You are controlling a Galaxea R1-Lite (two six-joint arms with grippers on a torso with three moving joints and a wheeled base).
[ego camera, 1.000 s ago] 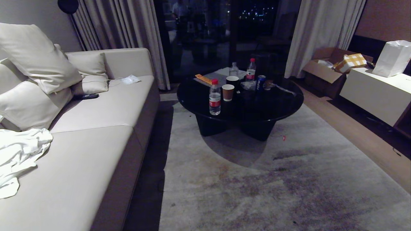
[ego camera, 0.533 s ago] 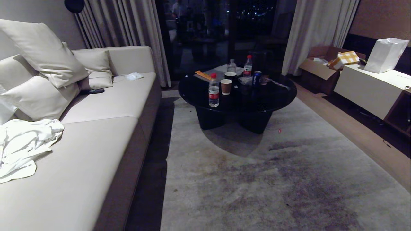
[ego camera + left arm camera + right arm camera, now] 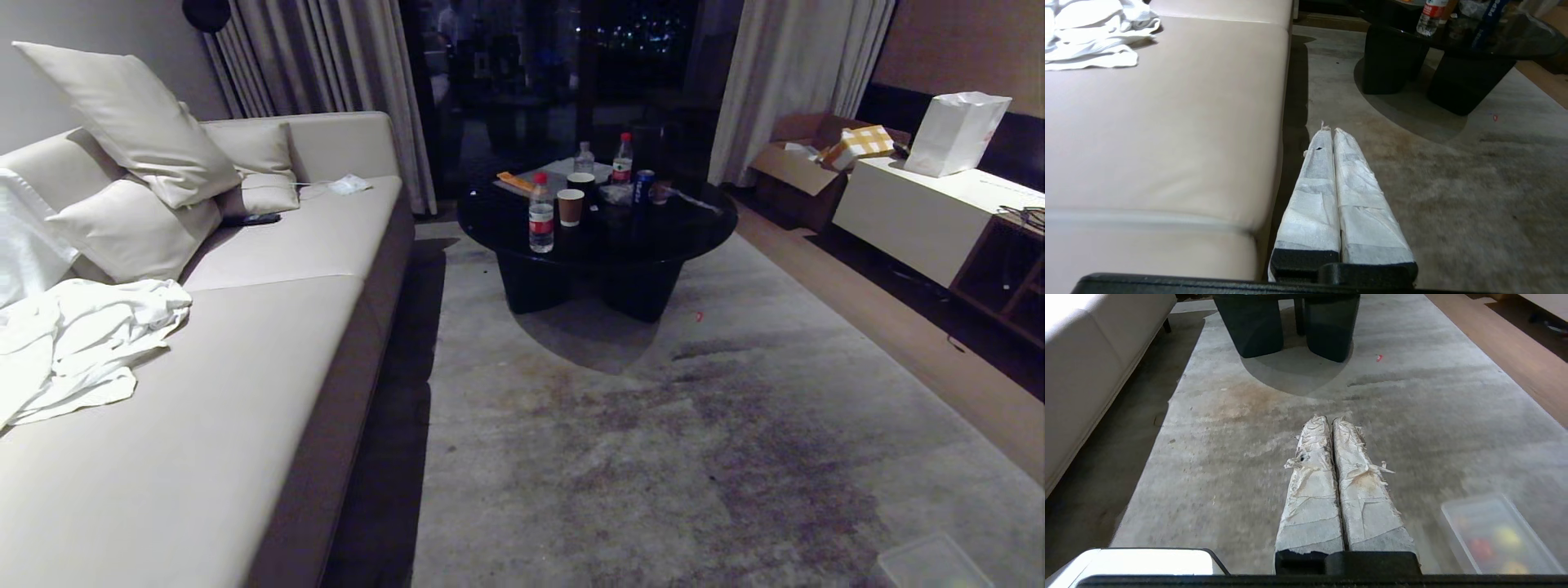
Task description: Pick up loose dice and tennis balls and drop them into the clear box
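The clear box [image 3: 1474,500] sits on the grey carpet just to the right of my right gripper [image 3: 1329,418]; one corner of the box [image 3: 914,549] shows at the bottom right of the head view. Blurred red [image 3: 1480,547] and yellow [image 3: 1506,535] shapes lie inside it; I cannot tell dice from tennis balls. No loose dice or tennis balls show on the carpet. Both tape-wrapped grippers are shut and empty. The left gripper [image 3: 1329,130] hangs beside the sofa's front edge. Neither arm appears in the head view.
A long cream sofa [image 3: 245,367] with a white cloth [image 3: 82,343] runs along the left. A round black table [image 3: 596,237] with bottles and cups stands ahead on the carpet. A white cabinet [image 3: 922,220] and a cardboard box [image 3: 796,163] line the right. A white panel [image 3: 1147,559] lies near the right gripper.
The whole head view has shifted: the camera has backed away, the table looks farther off, and the clear box's corner has come into view at the bottom right.
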